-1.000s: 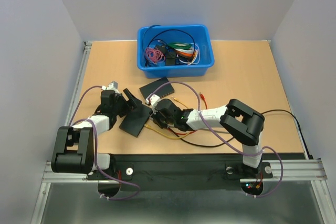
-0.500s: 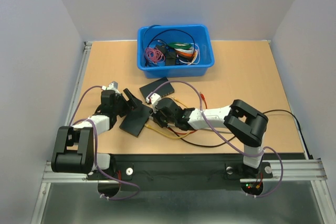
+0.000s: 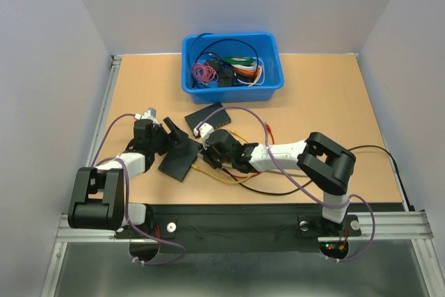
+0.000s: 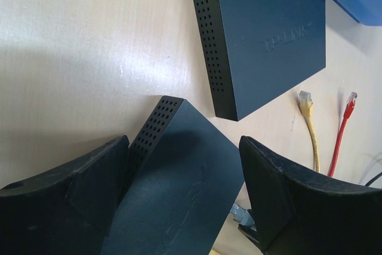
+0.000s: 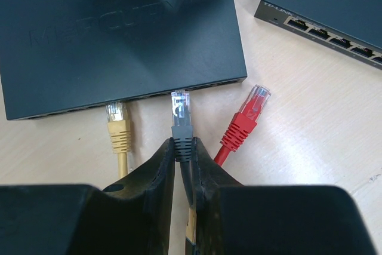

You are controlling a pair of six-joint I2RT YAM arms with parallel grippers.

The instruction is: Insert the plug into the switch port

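Note:
The near black switch (image 3: 179, 158) lies between my two grippers. My left gripper (image 3: 165, 140) is open around it; in the left wrist view the switch (image 4: 179, 195) fills the space between the fingers (image 4: 89, 177). My right gripper (image 5: 183, 144) is shut on the grey boot of a black cable's plug (image 5: 182, 111). The plug's clear tip is right at the switch's port face (image 5: 179, 85), and most of the plug is outside. A yellow plug (image 5: 117, 126) sits in a port just left of it. In the top view my right gripper (image 3: 211, 152) is at the switch's right edge.
A loose red plug (image 5: 248, 120) lies just right of the black one. A second black switch (image 3: 208, 115) lies behind, with loose yellow (image 4: 307, 108) and red (image 4: 348, 108) plugs beside it. A blue bin (image 3: 233, 60) of cables stands at the back. Cables trail under my right arm.
My right gripper has stayed where it was, with the plug in it. The left gripper and the switch have stayed put.

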